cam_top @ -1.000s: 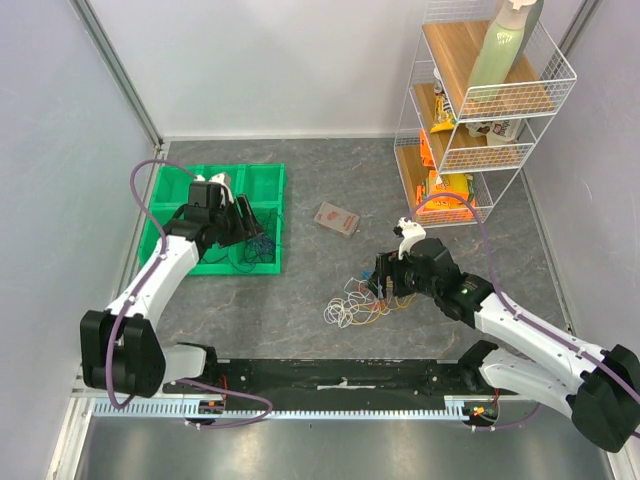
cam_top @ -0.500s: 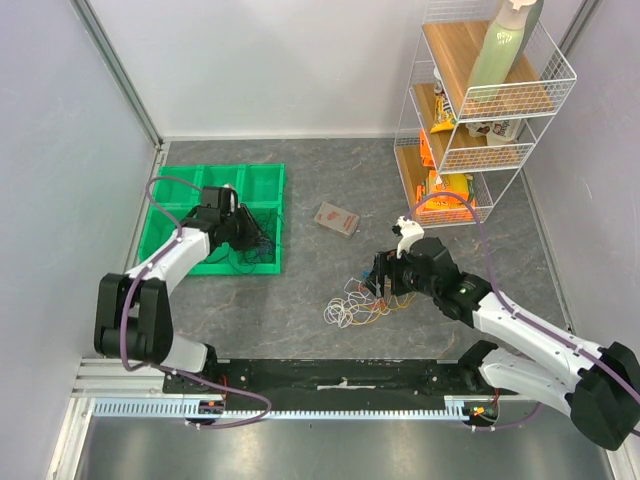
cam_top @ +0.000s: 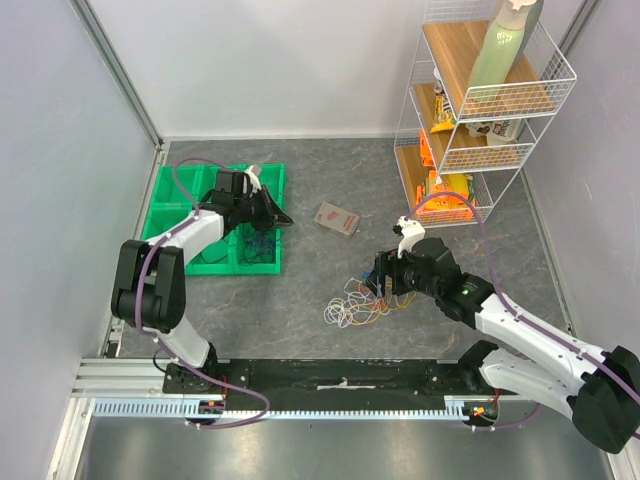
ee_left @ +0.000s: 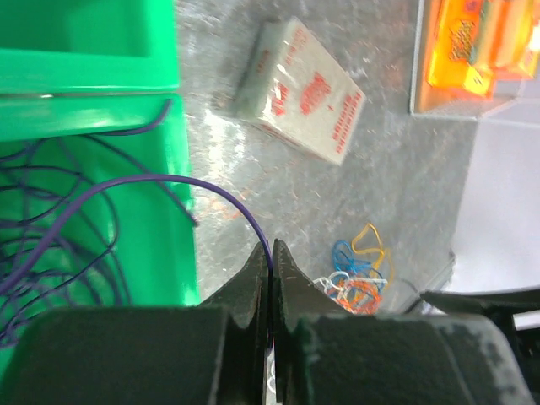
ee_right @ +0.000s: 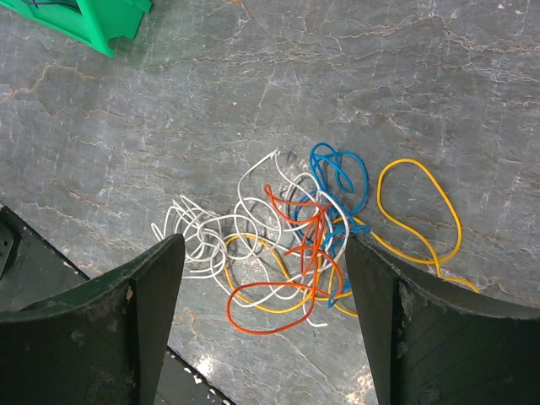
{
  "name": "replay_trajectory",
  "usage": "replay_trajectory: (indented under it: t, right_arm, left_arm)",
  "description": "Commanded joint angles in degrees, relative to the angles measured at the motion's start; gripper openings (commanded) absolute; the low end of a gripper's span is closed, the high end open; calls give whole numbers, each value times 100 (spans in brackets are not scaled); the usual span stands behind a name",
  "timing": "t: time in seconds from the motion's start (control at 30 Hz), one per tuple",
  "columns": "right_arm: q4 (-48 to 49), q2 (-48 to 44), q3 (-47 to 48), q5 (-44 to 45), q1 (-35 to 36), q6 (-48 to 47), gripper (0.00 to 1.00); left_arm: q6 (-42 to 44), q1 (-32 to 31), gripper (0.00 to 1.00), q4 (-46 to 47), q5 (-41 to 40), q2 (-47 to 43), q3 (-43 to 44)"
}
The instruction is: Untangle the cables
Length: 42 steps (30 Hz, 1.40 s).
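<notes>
Left pincer (ee_left: 270,253) pinches one purple cable (ee_left: 221,191); right pincer (ee_right: 266,261) hangs spread above one four-coloured tangle of cables (ee_right: 291,245).

- The table (cam_top: 320,190) was a grey, marble-patterned surface walled in on the left, far and right sides.
- A green tray (cam_top: 275,185) with several compartments sat at the far left.
- A small pale pack (cam_top: 336,218) with red print lay flat near the middle, just right of the tray.
- Loose cables (cam_top: 362,302) in white, orange-red, yellow and blue lay tangled nearer the front, right of centre.
- A white wire rack (cam_top: 447,222) stood in the far right corner.
</notes>
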Motion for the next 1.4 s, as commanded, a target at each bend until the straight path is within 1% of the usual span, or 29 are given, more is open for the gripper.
replay_trajectory:
  t: [0.0,0.13,0.2,0.27,0.3,0.37,0.4,0.43,0.5,0.6,0.67,0.77,0.8,0.93,1.07,1.1,1.2,1.27,1.33,1.37]
  right_arm:
    - [180,17,15,32,13,-84,84]
    - [180,-45,-20,41,4,-84,84]
    - [180,-27,-37,41,13,-93,84]
    - [224,17,-37,14,4,-75,85]
    - [224,34,-37,6,4,-75,84]
    - [268,69,-29,-21,4,-66,84]
    - [277,70,-29,-30,4,-66,84]
    - [286,78,-37,-30,4,-58,84]
    - [286,78,-37,-38,4,-49,84]
    - [312,105,-46,-56,-5,-31,84]
    - [356,122,-64,-65,4,-14,84]
    - [391,157,-90,-109,4,30,84]
    - [391,157,-90,-135,4,48,84]
    - [391,96,-99,-135,13,48,84]
    - [374,78,-108,-144,4,39,84]
    - [382,78,-108,-153,13,57,84]
    - [382,78,-125,-162,4,74,85]
    - [382,52,-143,-153,4,74,84]
    - [382,17,-178,-153,4,92,84]
    - [382,8,-187,-144,4,92,84]
  left_arm:
    - [194,144,2,887,1283,215,52]
    - [-272,408,2,1809,1801,110,-378]
    - [-299,461,2,1864,1829,49,-458]
    - [-517,566,2,2310,2065,49,-676]
    - [-754,610,2,2669,2162,57,-817]
    - [-1403,707,2,3905,2574,110,-1221]
    - [-1633,690,2,4303,2698,154,-1318]
    - [-1879,655,2,4629,2821,224,-1328]
    - [-2030,532,2,4930,2892,268,-1284]
    - [-2057,365,2,4949,2901,295,-1240]
    - [-2171,312,2,5150,2945,338,-1301]
    - [-2557,303,2,5615,3033,453,-1441]
    - [-2628,338,2,5713,3016,444,-1529]
    - [-2523,504,2,5582,2971,365,-1688]
    - [-2917,680,2,6178,3024,461,-1803]
    - [-2962,724,2,6188,3033,488,-1785]
    - [-2945,839,2,5970,2998,576,-1715]
    - [-2744,953,2,5592,2858,515,-1706]
    - [-2376,1049,2,5022,2656,392,-1697]
    - [-2182,1067,2,4584,2490,296,-1662]
